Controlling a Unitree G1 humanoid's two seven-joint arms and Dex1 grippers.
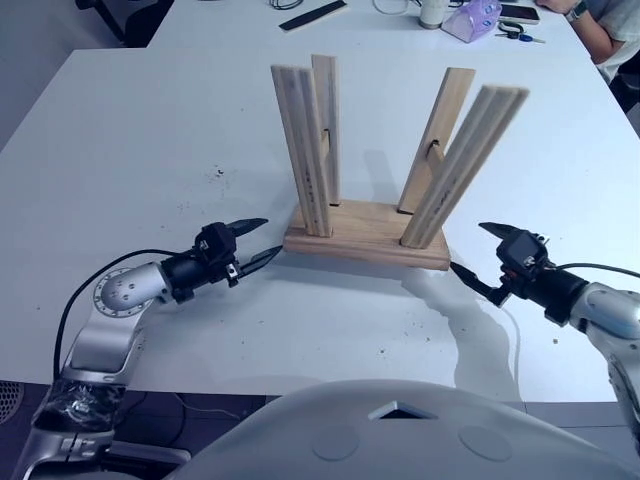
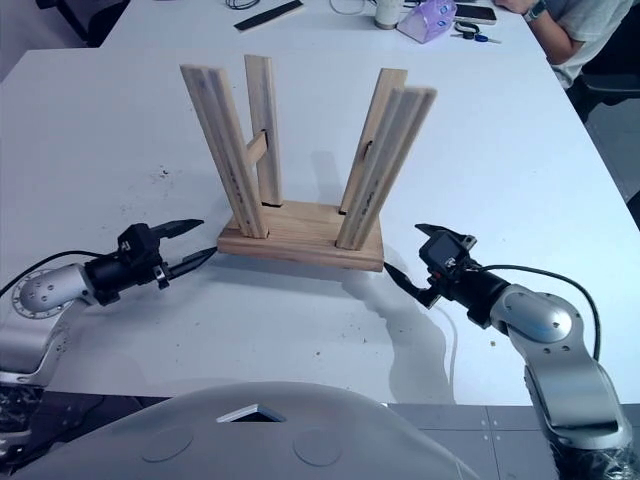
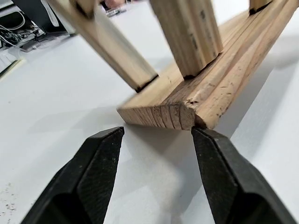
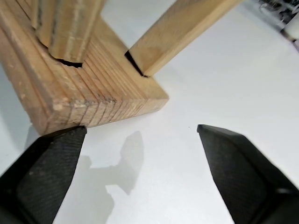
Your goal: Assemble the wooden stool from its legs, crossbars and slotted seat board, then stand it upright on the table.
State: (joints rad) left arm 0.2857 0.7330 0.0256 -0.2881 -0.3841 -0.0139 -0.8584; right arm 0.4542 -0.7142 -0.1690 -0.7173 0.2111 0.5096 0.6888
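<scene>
The wooden stool (image 1: pixel 375 160) stands upside down on the white table (image 1: pixel 130 130): its slotted seat board (image 1: pixel 365 237) is lifted at its front edge and several legs point up, with crossbars (image 2: pixel 258 146) between them. My left gripper (image 1: pixel 255 240) is open, level with the table, just left of the board's left end (image 3: pixel 163 114). My right gripper (image 1: pixel 474 250) is open too, close to the board's right front corner (image 4: pixel 100 112). Each gripper has one finger against the wood.
At the table's far edge lie a black strip (image 1: pixel 312 15), a purple pouch (image 1: pixel 470 18), a phone (image 1: pixel 518 13) and a white cup (image 1: pixel 431 10). A person's arm (image 1: pixel 600 25) rests at the far right corner. Broad bare table surrounds the stool.
</scene>
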